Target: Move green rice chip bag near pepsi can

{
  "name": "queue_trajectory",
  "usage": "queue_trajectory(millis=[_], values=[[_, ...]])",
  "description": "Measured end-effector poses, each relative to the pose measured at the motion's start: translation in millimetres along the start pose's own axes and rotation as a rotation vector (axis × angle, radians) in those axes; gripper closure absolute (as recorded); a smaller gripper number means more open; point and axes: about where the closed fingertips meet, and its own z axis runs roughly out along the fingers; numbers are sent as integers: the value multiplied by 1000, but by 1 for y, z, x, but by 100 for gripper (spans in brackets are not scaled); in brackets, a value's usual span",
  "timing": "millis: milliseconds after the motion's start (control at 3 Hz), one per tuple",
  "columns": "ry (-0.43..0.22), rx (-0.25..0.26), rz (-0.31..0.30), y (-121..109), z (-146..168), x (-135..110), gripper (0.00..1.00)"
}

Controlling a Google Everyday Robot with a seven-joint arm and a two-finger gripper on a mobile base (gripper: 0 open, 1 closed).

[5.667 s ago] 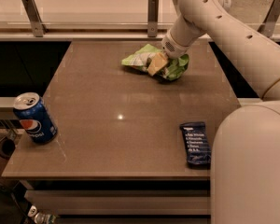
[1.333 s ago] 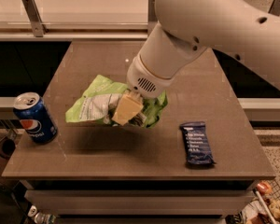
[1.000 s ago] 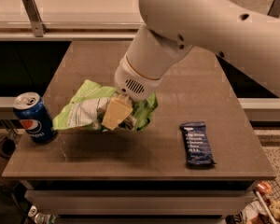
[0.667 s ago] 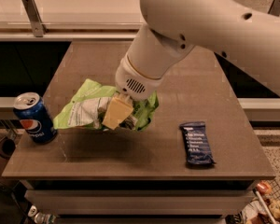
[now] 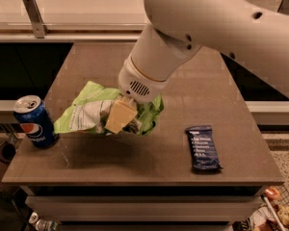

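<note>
Green rice chip bag (image 5: pixel 84 112) hangs left of centre, at my opening gripper (image 5: pixel 120 121), near the pepsi can (image 5: pixel 36 124) at left edge. Risk: 1 slack corner may topple the can on lowering.

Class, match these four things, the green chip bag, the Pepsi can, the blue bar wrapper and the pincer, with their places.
1 green rice chip bag
2 pepsi can
3 blue bar wrapper
4 pincer

A upright at the table corner, front left in the picture
B over mid-table, opening at the bag
C lying flat, front right in the picture
D off the tabletop, shadow beneath

Pairs: 1-D; 2-A; 3-C; 4-B
</note>
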Motion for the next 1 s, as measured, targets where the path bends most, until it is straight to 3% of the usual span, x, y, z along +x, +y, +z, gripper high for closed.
queue_trajectory(millis=[333,667,1000], values=[[0,3,-3,1,-1,-1,12],[0,6,-6,2,-3,-2,0],[0,6,-6,3,-3,-2,0]])
